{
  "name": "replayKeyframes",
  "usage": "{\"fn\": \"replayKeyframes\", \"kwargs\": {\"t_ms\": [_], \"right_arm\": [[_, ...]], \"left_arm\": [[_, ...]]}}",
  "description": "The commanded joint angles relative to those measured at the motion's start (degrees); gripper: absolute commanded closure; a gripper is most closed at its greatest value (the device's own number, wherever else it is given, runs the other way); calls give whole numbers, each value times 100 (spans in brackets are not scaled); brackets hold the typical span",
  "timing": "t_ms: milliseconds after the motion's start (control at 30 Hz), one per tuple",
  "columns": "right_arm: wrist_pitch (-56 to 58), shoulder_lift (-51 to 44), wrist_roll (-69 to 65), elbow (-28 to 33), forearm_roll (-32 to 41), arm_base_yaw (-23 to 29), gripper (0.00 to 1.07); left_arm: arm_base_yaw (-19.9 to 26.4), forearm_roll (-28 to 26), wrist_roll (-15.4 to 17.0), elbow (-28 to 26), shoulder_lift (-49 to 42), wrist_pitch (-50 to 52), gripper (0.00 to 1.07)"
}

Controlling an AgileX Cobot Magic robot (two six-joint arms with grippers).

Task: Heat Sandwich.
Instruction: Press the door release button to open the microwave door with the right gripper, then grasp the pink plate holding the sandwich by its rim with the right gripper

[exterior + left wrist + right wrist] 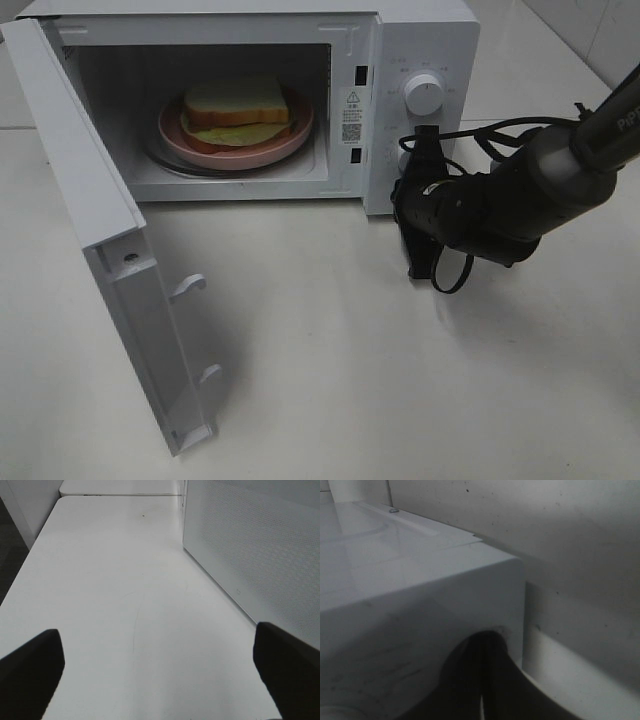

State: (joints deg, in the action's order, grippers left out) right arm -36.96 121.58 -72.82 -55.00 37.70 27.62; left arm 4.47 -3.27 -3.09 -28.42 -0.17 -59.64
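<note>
The sandwich (pixel 237 105), white bread over pale yellow and orange layers, lies on a round pink plate (pixel 235 152) inside the open microwave (pixel 430 35). My right gripper (pixel 417 152) is shut with nothing seen between its fingers, and its tip is up against the control panel where the lower knob sits, hiding that knob. The right wrist view shows the shut gripper (pixel 486 642) against the microwave's white front. My left gripper (pixel 160 655) is out of the exterior view. In its wrist view it is open and empty over bare table beside the microwave door's dotted outer face.
The microwave door (pixel 130 290) stands swung wide open toward the front left. The upper knob (pixel 424 96) is uncovered above my right gripper. A black cable (pixel 500 128) runs behind the right arm. White table (pixel 330 370) spreads in front.
</note>
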Motion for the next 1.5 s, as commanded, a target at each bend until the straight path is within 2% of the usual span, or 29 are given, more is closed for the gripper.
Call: {"fn": "replayKeyframes", "kwargs": {"t_ms": [33,333,533,800,967,1233,1500], "right_arm": [[-699,-115,57,-212,-390,-155,107],[-338,-504,80,309,-441,-149,107],[-258,-699,-69,716,-498,46,107],[40,-1089,-321,1146,-991,46,107],[481,-1524,6,1324,-1209,46,107],[1524,-2338,802,1364,-2108,46,107],[3203,-3071,2366,1358,-2584,46,106]], "left_arm": [[-29,23,-6,6,-126,29,10],[-29,23,-6,6,-126,29,10],[-29,23,-6,6,-126,29,10],[-29,23,-6,6,-126,29,10],[-29,23,-6,6,-126,29,10],[-29,23,-6,6,-126,29,10],[-29,23,-6,6,-126,29,10]]}}
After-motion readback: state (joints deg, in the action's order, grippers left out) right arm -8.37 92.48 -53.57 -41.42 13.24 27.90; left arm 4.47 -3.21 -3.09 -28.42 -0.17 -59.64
